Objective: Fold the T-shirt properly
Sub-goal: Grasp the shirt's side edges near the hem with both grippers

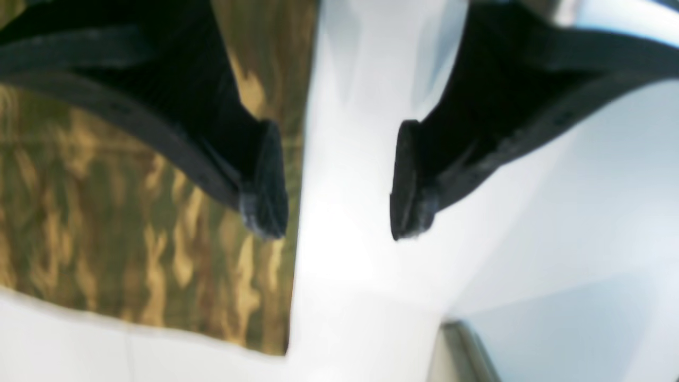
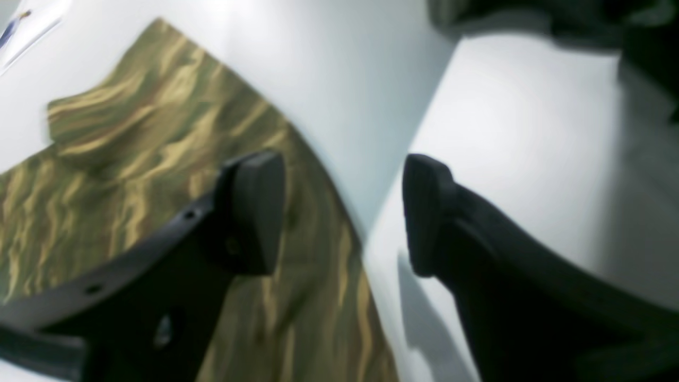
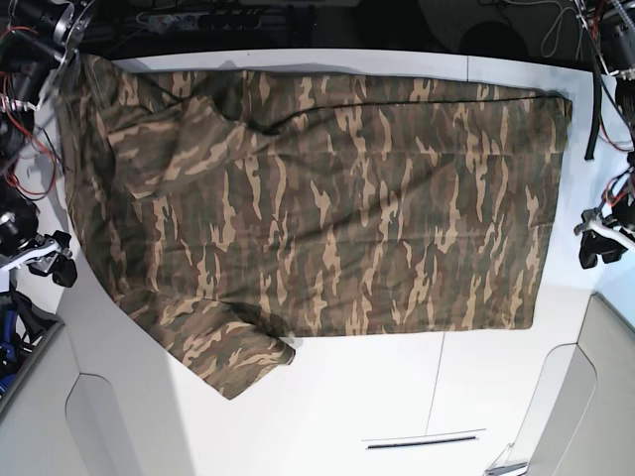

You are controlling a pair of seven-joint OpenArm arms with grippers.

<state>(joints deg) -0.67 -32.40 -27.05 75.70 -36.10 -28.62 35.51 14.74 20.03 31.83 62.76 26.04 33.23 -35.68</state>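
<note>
Across the white table (image 3: pixel 327 397): the T-shirt (image 3: pixel 327 198) is seen spread nearly flat, covering most of the surface in the base view, with its long axis running side to side.
Shirt layout: one sleeve (image 3: pixel 233 352) is seen jutting out at the near lower-left, and the straight hem (image 3: pixel 551 208) runs along the view's right side; the collar cannot be made out.
Folding state: no fold is judged to be made yet, though the upper-left part looks rumpled and slightly doubled over.
Left gripper (image 1: pixel 339 183): its jaws are held wide apart with nothing between them; in the left wrist view it hovers over bare table just beside the shirt's edge and corner (image 1: pixel 276 339).
Right gripper (image 2: pixel 342 212): its jaws are likewise spread wide and empty; one finger (image 2: pixel 254 212) is seen above the cloth and the other above bare table, so the shirt's edge lies between them.
Contact: neither gripper can be said to touch the cloth, since both wrist views are blurred.
Handling: the fabric is judged to be light, soft and limp, likely to sag, drag and wrinkle when lifted, and not fragile.
Where to take hold: a pinch at the edges is suggested, at a hem corner for the left gripper and near the sleeve seam for the right gripper, so that the layers are lifted together.
</note>
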